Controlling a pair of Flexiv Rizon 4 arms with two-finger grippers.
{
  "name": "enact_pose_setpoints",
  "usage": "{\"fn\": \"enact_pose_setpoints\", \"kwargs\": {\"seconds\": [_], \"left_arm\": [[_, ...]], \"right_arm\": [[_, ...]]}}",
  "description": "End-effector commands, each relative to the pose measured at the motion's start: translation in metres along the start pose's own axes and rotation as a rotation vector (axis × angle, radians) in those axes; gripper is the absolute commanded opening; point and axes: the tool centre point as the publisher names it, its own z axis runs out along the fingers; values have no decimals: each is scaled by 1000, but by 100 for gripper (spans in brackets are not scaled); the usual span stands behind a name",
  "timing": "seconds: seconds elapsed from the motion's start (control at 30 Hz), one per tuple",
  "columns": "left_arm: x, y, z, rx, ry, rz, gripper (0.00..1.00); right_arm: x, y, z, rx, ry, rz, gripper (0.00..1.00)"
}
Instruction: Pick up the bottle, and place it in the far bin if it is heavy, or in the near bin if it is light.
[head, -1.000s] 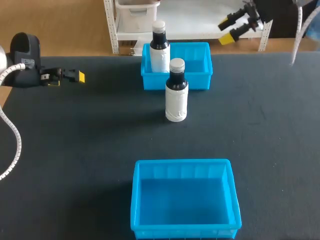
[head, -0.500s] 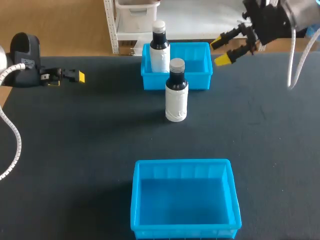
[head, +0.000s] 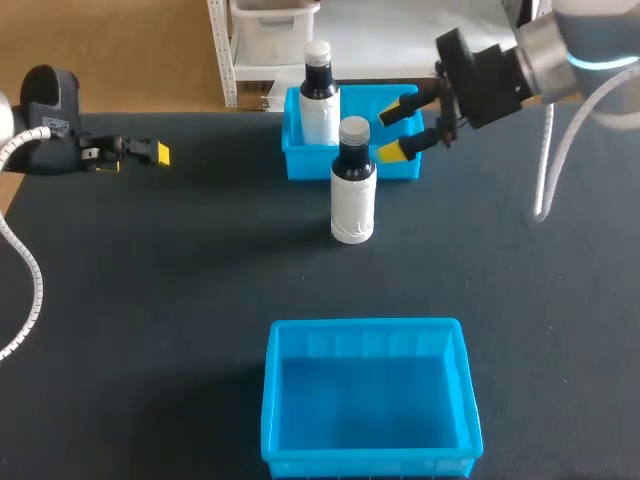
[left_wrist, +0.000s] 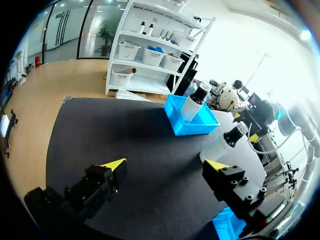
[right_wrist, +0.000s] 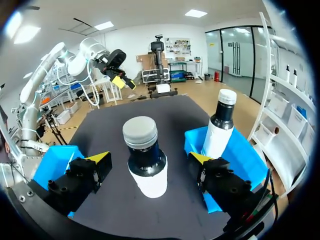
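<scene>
White-labelled with a dark neck and grey cap, the bottle (head: 352, 185) stands upright on the black table (head: 150, 300) just in front of the far bin (head: 305, 165), and its print is too small to read. The right gripper (head: 396, 128) hangs over the far bin's front right corner, fingers spread wide, gripping nothing, close beside the bottle. The left gripper (left_wrist: 165, 165), well left of the far bin, gapes wide and empty too, and a second bottle (head: 319, 95) stands in the bin's left part.

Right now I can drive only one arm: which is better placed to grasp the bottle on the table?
Right. The right gripper, open, hovers close to the bottle, which stands just ahead of its fingers; the left gripper sits far off.
</scene>
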Motion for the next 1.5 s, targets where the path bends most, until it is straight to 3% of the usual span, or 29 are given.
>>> {"fn": "enact_pose_setpoints", "kwargs": {"seconds": [0.03, 0.73, 1.5], "left_arm": [[0, 0, 0, 0, 0, 0, 100], [0, 0, 0, 0, 0, 0, 100], [0, 0, 0, 0, 0, 0, 100]], "right_arm": [[0, 2, 13, 151, 4, 0, 100], [-1, -8, 38, 49, -16, -11, 100], [-3, -5, 48, 29, -11, -14, 100]]}}
